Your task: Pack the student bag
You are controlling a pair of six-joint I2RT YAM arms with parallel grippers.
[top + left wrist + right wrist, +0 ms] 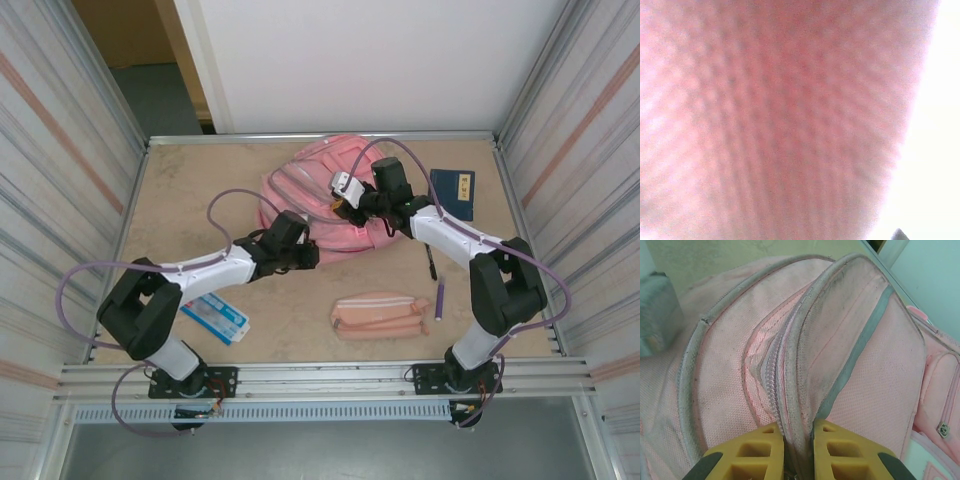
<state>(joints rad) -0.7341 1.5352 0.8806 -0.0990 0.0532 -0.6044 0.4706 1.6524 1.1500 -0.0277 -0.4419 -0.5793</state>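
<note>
The student bag [300,180] lies at the far middle of the table [190,190]. My right gripper [797,440] pinches a piped seam of it, just beside the zipper. My left gripper [308,252] is pressed together at the bag's near edge.

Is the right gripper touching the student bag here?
Touching. In the right wrist view the right gripper pinches a piped seam of the student bag between its yellow fingers.
</note>
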